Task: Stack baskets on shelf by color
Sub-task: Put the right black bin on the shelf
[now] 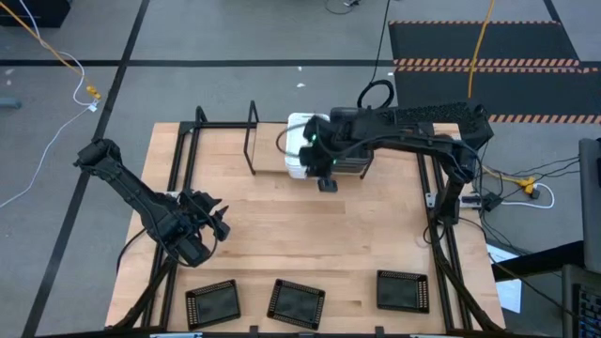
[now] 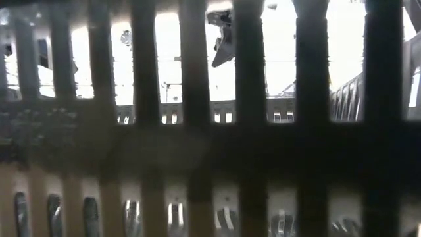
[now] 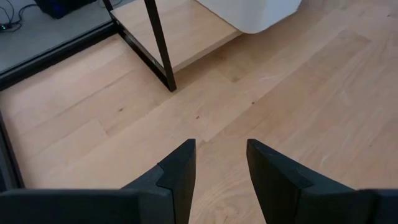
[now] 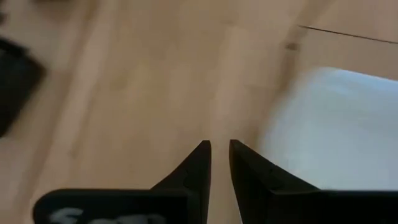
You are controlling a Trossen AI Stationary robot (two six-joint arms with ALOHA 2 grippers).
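The white baskets (image 1: 299, 148) sit on the shelf (image 1: 225, 141) at the table's far edge; they also show in the left wrist view (image 3: 249, 12) and the right wrist view (image 4: 336, 124). A dark bin (image 1: 355, 167) beside them is mostly hidden under the right arm. Three black gridded trays (image 1: 212, 302) (image 1: 296, 302) (image 1: 402, 291) lie flat along the near edge. My right gripper (image 1: 325, 180) (image 4: 219, 149) hovers just in front of the white baskets, its fingers a narrow gap apart and holding nothing. My left gripper (image 1: 214, 223) (image 3: 221, 149) is open over bare wood at the table's left.
The shelf's black upright rods (image 1: 252, 136) (image 3: 158, 43) stand left of the white baskets, with bare ledge (image 3: 186, 31) between them. A black frame (image 1: 441, 235) runs along the table's right side. A dark gridded tray wall (image 2: 197, 131) blocks most of the low view.
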